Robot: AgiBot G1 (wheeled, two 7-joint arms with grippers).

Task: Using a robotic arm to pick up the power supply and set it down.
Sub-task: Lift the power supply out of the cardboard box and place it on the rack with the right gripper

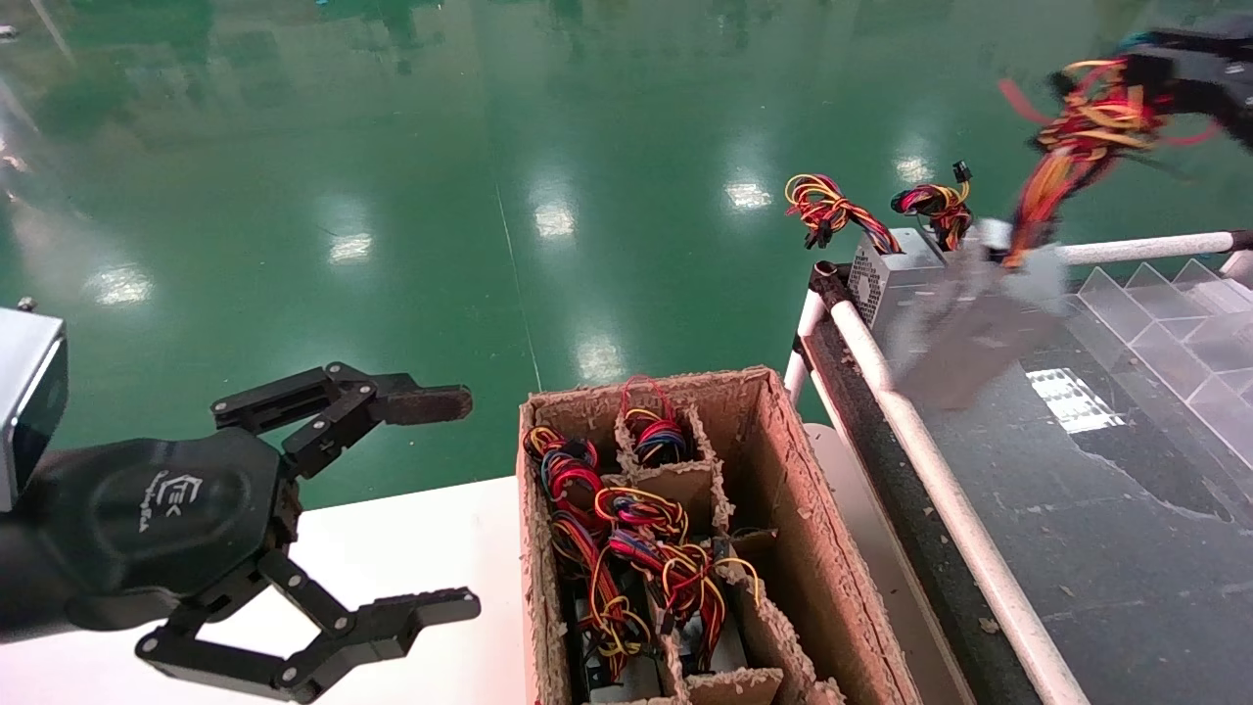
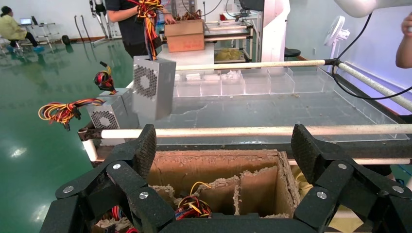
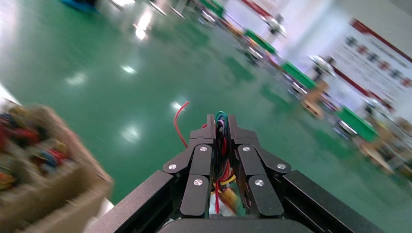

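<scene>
The power supply (image 1: 989,313) hangs in the air by its wires (image 1: 1082,127), above the far-left corner of the dark conveyor table (image 1: 1096,548), its grey box blurred and clear of the surface. My right gripper (image 3: 221,127) is up at the far right of the head view, its fingers pressed together on that bundle of orange, yellow and red wires; in the right wrist view the strands run down between my two fingers (image 3: 201,165) and one stray red loop (image 3: 179,121) curls out beside them. From the left wrist view the box (image 2: 153,87) shows a perforated vent face and dangles upright under the wires, just beside two other grey supplies (image 2: 109,112).

Those two power supplies sit on the table's far-left corner against the white rail (image 1: 940,480), their own wire bundles (image 1: 832,211) spilling over the edge.

My left gripper (image 1: 431,509) is parked well above the white table (image 1: 411,548), next to the cardboard box (image 1: 812,548), with its jaws spread wide and nothing between them. The cardboard box is split by ragged dividers, and several compartments hold more tangled wires (image 1: 626,548).
</scene>
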